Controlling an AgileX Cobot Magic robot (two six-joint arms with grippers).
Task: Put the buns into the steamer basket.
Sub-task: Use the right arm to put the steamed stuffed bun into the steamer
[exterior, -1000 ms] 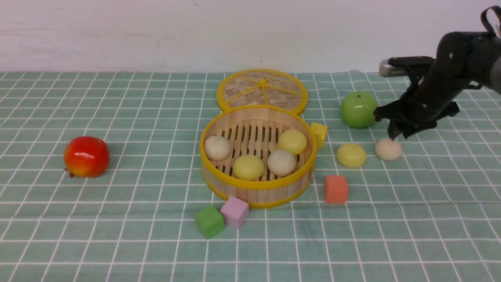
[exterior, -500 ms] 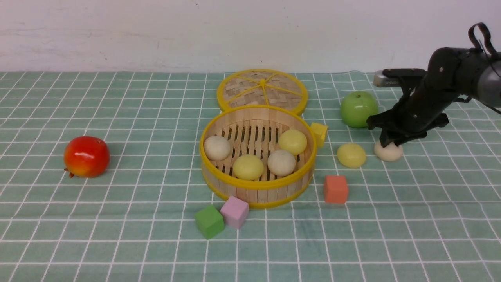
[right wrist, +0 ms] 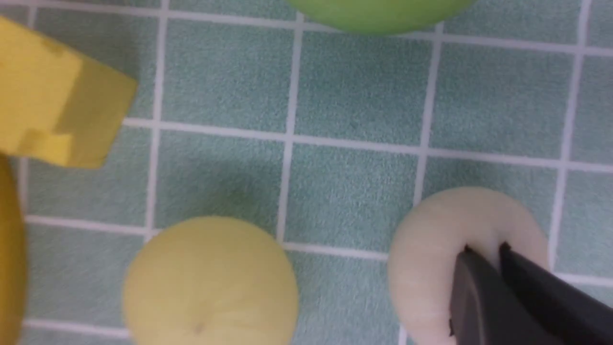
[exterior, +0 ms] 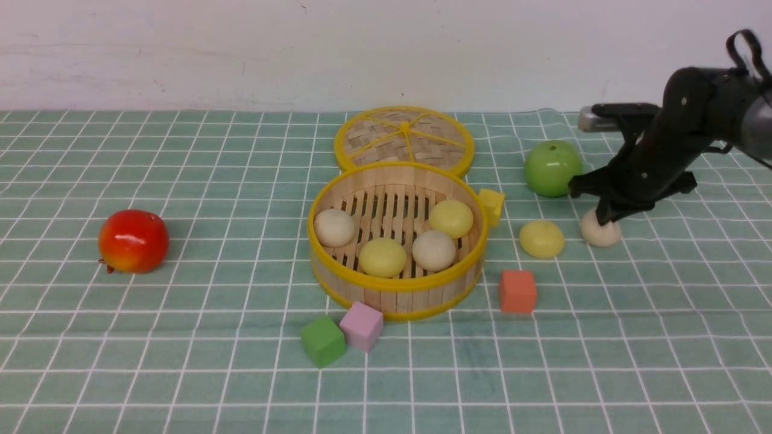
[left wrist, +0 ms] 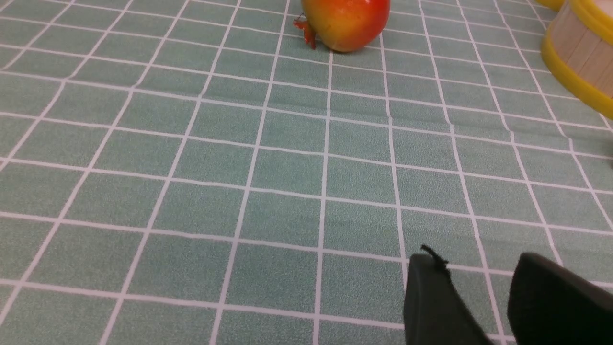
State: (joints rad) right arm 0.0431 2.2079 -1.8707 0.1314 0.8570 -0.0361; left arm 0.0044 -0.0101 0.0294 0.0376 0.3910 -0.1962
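Nearest the camera a green foam cube [exterior: 322,340] and a pink foam cube [exterior: 362,325] sit touching, just in front of the round bamboo-slat steamer basket [exterior: 395,284] with yellow rims. Four smooth dome-shaped buns [exterior: 383,256] lie on its slatted floor, two pale yellow and two off-white.

The left gripper [left wrist: 474,273] hangs low over the checked green cloth [left wrist: 239,167], jaws apart with nothing between them, well away from the loose buns. Those two lie on the cloth to the basket's right: a pale yellow bun [exterior: 541,239], then, farther right, an off-white bun [exterior: 600,234].

The right gripper [exterior: 605,217] stands on that off-white bun. In the right wrist view its dark fingers [right wrist: 479,297] are drawn together and sunk into the soft crown. They seem to pinch a fold of it, though how firm the hold is cannot be judged.

The bun is round, so no axis matters. The basket lies to this gripper's left and slightly nearer, with the pale yellow bun between. The carry likely needs a lift clear of that bun and the rim. Behind stands a glossy green apple [exterior: 552,169].
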